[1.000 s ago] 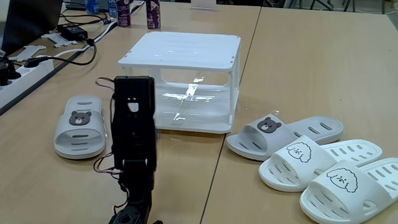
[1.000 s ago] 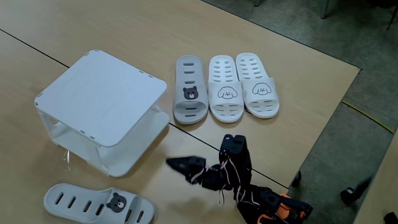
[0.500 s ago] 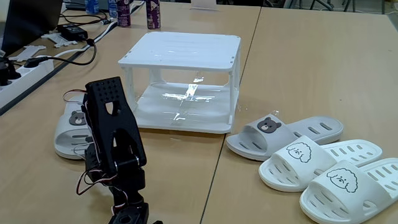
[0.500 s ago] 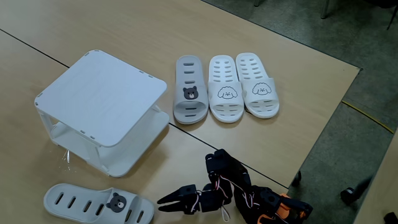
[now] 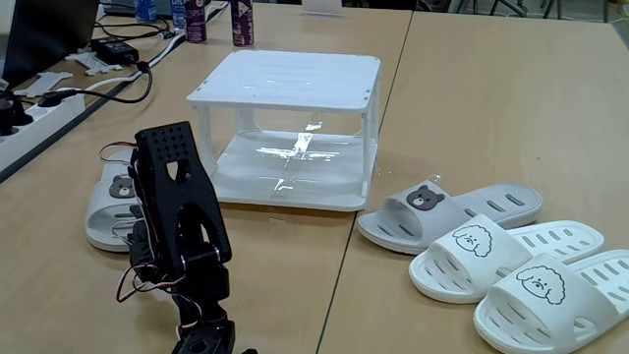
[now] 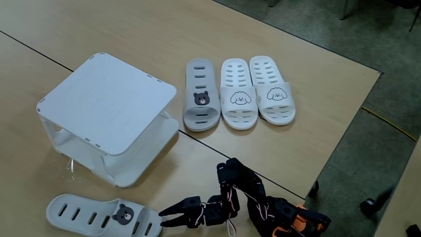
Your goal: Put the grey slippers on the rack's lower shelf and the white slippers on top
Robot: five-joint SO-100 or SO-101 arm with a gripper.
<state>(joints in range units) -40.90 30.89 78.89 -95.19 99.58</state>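
Note:
The white rack [image 5: 285,79] stands mid-table, its glossy lower shelf [image 5: 324,177] bare; from above, the slatted top of the rack [image 6: 105,99] is bare too. One grey slipper [image 6: 99,216] lies alone by the table's near edge. In a fixed view this grey slipper [image 5: 106,211] is partly hidden by the black arm [image 5: 182,226]. My gripper [image 6: 163,218] is open and low, its tips just short of that slipper's strap end. The other grey slipper [image 6: 200,95] lies beside the two white slippers [image 6: 238,95] [image 6: 271,92].
A power strip [image 5: 39,108], cables and cans [image 5: 241,22] sit at the back left in a fixed view. A seam [image 5: 373,157] runs between the joined tables. In the other fixed view the table edge [image 6: 342,138] drops to the floor on the right.
The arm has swung away from the middle toward the lone grey slipper and lowered. Over the last half second the open gripper moved a little closer to it.

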